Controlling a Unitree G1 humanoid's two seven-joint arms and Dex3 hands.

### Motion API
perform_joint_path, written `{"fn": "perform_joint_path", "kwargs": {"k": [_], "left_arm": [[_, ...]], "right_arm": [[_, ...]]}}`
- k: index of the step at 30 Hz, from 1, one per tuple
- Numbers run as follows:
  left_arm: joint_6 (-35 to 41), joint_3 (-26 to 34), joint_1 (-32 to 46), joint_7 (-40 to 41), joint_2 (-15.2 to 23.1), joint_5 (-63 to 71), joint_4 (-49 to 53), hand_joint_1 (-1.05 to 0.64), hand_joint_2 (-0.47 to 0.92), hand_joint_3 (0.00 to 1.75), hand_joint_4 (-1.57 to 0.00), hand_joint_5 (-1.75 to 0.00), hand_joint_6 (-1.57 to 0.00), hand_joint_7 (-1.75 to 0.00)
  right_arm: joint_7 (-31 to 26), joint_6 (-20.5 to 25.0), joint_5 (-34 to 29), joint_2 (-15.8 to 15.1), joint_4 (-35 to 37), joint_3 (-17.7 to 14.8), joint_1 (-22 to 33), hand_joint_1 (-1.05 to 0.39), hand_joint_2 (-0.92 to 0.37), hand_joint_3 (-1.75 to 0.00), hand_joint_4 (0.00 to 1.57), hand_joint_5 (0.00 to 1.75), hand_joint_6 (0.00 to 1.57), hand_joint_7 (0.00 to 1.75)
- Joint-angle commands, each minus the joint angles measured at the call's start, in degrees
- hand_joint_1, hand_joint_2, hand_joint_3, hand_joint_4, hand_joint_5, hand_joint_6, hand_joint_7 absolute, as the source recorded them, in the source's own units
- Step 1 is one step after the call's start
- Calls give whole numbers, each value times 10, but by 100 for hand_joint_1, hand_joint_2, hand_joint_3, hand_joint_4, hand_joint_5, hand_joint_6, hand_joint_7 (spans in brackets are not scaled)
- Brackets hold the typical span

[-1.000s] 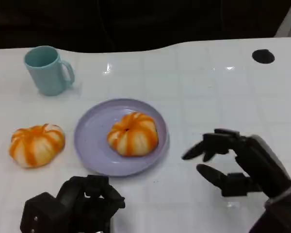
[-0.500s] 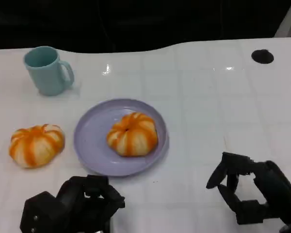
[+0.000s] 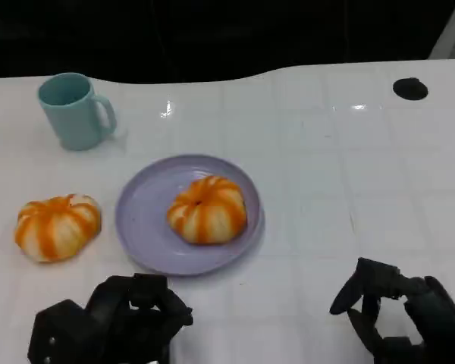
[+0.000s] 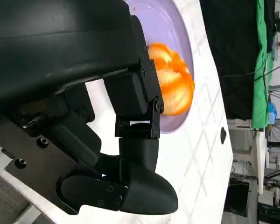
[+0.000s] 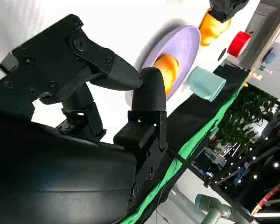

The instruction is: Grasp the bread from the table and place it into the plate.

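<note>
Round orange-and-cream striped bread bun [image 3: 207,209] resting inside the flat lilac plate [image 3: 140,220], a little toward the plate's right half, touched by neither hand. Seen likewise in the left wrist view, bun [image 4: 173,79] lying on the plate [image 4: 170,23], and in the right wrist view past the fingers, bun [image 5: 167,69] on the plate [image 5: 184,42]. Unmoved over the past second, so the placement looks complete for this piece.

Second striped orange bun [image 3: 57,226] lying on the white tiled table [image 3: 326,152] just left of the plate, apart from its rim. Possibly the next thing to fetch, judging by the task wording.

Right hand [image 3: 398,315] holding nothing, fingers curled shut, now low at the table's near right edge. A second ago raised and reaching nearer the plate; since then drawn back and down toward the robot. Reads as a retreat after release.

Left hand [image 3: 110,322] at the near left, below the plate, fingers curled in on nothing, in the same spot throughout.

Pale teal mug [image 3: 76,110] standing upright at the far left, handle to the right. Small black round mark [image 3: 410,88] at the far right of the table.
</note>
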Motion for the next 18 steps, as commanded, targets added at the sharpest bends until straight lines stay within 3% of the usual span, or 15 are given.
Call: {"fn": "perform_joint_path", "kwargs": {"k": [1, 11, 18], "left_arm": [[-1, 6, 6, -4, 9, -7, -6, -105, 61, 55, -157, -121, -145, -76], [-7, 10, 1, -7, 12, -8, 6, -105, 61, 55, -157, -121, -144, -76], [-8, 13, 0, -11, 15, -12, 10, -105, 60, 56, -157, -121, -144, -77]], "right_arm": [[-5, -8, 4, 8, 14, -9, 5, -28, -55, -107, 76, 175, 72, 143], [-18, -39, -9, 17, 59, -12, -15, -29, -56, -107, 76, 175, 71, 143], [-20, -33, -11, 19, 59, -11, -20, -29, -55, -108, 76, 175, 72, 142]]}}
